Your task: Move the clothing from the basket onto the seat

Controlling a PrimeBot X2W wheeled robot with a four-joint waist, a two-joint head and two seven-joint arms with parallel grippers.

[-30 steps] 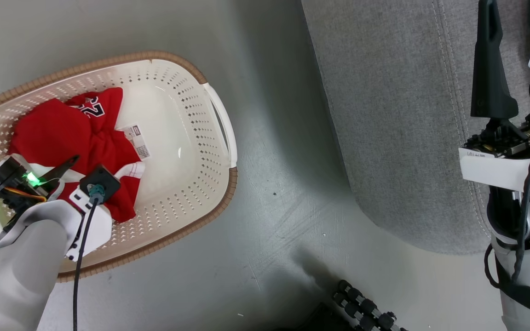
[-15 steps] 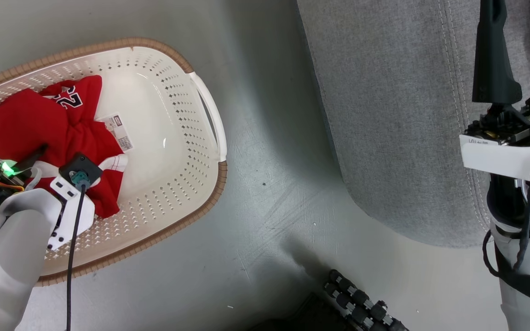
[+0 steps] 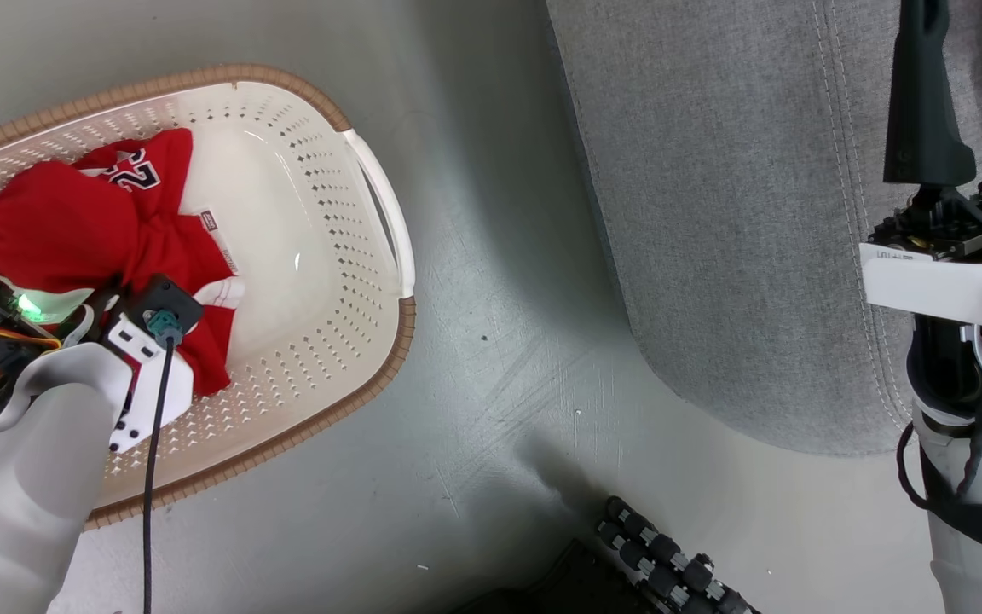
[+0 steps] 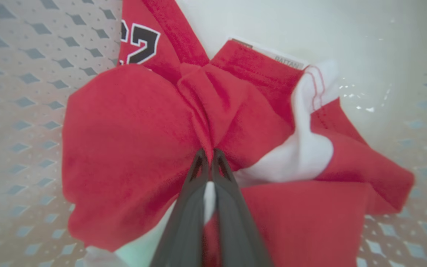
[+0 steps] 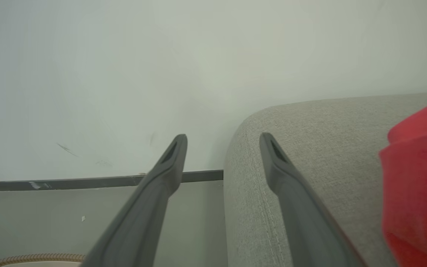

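Note:
The clothing [image 3: 56, 230], bright red with white panels and dark numerals, lies bunched in the left half of the cream basket [image 3: 389, 341]. My left wrist [image 3: 146, 350] hangs over it in the head view and hides the fingers. In the left wrist view my left gripper [image 4: 207, 154] is shut on a raised fold of the red clothing [image 4: 124, 122]. My right gripper [image 3: 968, 26] stands open above the grey seat [image 3: 713, 213], nothing between its fingers [image 5: 223, 138]. Another red piece of clothing [image 5: 417, 178] lies on the seat [image 5: 310, 148] to the right of that gripper.
The grey floor [image 3: 499, 341] runs between the basket and the seat. A black ribbed roller part [image 3: 670, 563] sits at the bottom edge. In the right wrist view a pale wall meets a dark baseboard [image 5: 87, 182], and the basket's brown rim [image 5: 39, 257] shows low left.
My left gripper has closed on a fold of the red clothing, which has bunched up and covers more of the basket's label. The head camera has shifted slightly. The right gripper stays open.

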